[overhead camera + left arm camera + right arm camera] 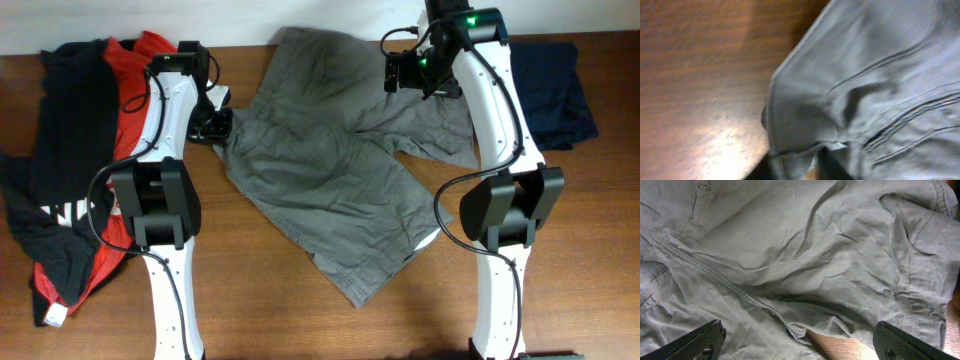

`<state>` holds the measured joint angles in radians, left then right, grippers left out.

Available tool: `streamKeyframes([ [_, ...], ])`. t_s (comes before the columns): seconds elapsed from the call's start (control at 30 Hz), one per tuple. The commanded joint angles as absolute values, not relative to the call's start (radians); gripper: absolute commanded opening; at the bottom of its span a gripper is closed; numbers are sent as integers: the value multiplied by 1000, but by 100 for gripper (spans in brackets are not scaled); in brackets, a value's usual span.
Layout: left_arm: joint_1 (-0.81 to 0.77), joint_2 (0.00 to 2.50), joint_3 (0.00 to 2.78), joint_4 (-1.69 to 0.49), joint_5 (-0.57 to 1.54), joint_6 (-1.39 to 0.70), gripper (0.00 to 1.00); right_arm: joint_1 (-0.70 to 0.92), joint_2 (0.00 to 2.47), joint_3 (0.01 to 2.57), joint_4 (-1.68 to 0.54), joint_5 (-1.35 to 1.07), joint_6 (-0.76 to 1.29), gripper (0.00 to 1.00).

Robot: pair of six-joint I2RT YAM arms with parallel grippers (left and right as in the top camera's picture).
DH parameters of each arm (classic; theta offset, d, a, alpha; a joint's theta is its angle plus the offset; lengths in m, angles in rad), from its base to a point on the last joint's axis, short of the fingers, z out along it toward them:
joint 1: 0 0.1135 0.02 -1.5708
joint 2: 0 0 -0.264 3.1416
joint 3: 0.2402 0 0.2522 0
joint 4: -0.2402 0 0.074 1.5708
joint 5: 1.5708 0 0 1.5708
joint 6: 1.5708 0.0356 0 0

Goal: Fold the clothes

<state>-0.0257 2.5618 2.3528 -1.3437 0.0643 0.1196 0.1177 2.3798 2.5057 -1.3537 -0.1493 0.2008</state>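
The right hand (799, 327) is spread wide. Its two dark fingers (702, 342) are far apart with nothing held between them. It hangs over the crumpled crotch of the shorts (320, 170), where a stitched seam runs and a wedge of bare worktop (260, 300) shows between the two legs. Seen from overhead, this hand is near the far edge, right of centre.

The left hand (214, 124) is at the left rim of the shorts, by the waist. Its wrist view shows bare worktop beside blurred grey cloth and pocket stitching, so close that I cannot tell whether its nearly shut fingers are pinching the cloth.

The shorts lie opened out over the middle of the worktop with the waist toward the left. One leg reaches toward the near edge and the other lies out to the right, under the right arm.

A heap of red and black tops (70, 170) lies along the left edge, beyond the left arm. A dark navy garment (555, 90) lies in the far right corner, on the other side of the right arm from the shorts.
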Motion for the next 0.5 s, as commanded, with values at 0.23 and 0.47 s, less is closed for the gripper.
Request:
streamKeyframes([
  [0.23,-25,2522,2348,-1429,131,111,1,118,2381,2511,-1375,-154,161,99],
  [0.47,15,2519,2348,-1637,81,73,1,118,2381,2511,-1375,-154,161,99],
])
